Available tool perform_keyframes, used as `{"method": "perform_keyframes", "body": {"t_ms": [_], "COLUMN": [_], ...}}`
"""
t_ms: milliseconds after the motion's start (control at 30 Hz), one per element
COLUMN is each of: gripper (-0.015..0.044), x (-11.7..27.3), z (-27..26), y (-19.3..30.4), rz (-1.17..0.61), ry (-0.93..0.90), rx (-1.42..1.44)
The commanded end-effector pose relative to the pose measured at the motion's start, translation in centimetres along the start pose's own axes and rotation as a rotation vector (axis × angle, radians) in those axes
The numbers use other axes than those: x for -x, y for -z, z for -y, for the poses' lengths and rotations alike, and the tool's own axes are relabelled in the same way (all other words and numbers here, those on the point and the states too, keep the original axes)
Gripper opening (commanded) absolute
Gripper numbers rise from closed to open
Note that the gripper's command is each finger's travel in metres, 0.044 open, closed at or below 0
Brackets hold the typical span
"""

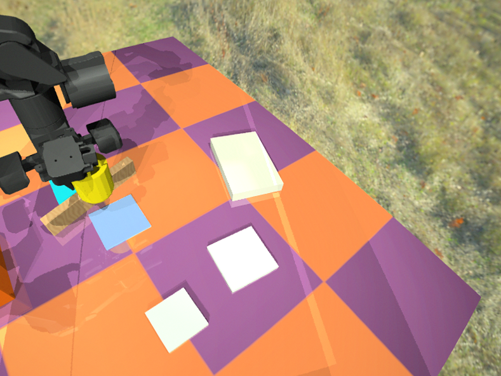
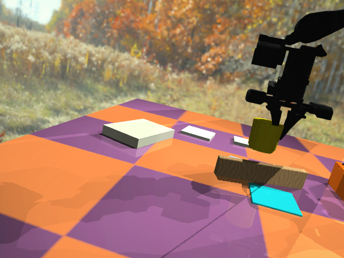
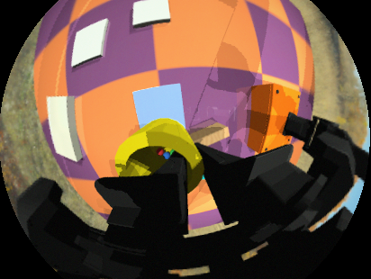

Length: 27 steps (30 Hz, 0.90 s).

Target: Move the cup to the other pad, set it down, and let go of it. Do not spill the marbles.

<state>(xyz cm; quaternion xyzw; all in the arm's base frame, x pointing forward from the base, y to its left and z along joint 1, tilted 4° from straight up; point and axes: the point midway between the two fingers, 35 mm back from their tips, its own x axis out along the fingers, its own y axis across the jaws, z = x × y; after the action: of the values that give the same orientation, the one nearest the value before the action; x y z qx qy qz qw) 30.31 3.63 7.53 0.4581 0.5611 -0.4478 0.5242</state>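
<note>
The yellow cup is held in the air, close to upright, near the wooden bar and above its top. My gripper is shut on the cup's wall, one finger inside and one outside. In the wrist view a red marble, a blue marble and a green marble show inside. The light blue pad lies on one side of the bar, mostly hidden in the exterior view. The cyan pad lies on the other side, partly hidden in the top view.
The wooden bar stands between the pads. An orange box stands beyond one end of it. A thick cream block and two white tiles lie farther off.
</note>
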Motion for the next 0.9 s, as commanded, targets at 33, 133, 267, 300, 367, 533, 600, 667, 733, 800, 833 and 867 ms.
{"method": "perform_keyframes", "body": {"t_ms": [33, 133, 267, 300, 367, 533, 600, 667, 733, 800, 833, 867], "gripper": [0.0000, 0.0000, 0.0000, 0.0000, 0.0000, 0.0000, 0.0000, 0.0000, 0.0000, 0.0000, 0.0000, 0.0000], "x": [0.2, 0.2, 0.2, 0.2, 0.2, 0.3, 0.3, 0.3, 0.3, 0.3, 0.3, 0.4], "z": [0.3, 0.5, 0.7, 0.8, 0.9, 1.2, 1.3, 1.4, 1.5, 1.6, 1.7, 1.7], "y": [1.2, 1.9, 2.7, 3.0, 3.4, 4.5, 4.9, 5.3, 5.7, 6.2, 6.4, 6.6], "rz": [-0.005, -0.006, -0.007, -0.007, -0.007, -0.008, -0.009, -0.009, -0.009, -0.010, -0.010, -0.010], "ry": [-0.010, -0.010, -0.010, -0.010, -0.010, -0.010, -0.010, -0.010, -0.010, -0.010, -0.010, -0.010], "rx": [-0.005, -0.005, -0.005, -0.005, -0.005, -0.005, -0.005, -0.005, -0.005, -0.005, -0.005, -0.005]}}
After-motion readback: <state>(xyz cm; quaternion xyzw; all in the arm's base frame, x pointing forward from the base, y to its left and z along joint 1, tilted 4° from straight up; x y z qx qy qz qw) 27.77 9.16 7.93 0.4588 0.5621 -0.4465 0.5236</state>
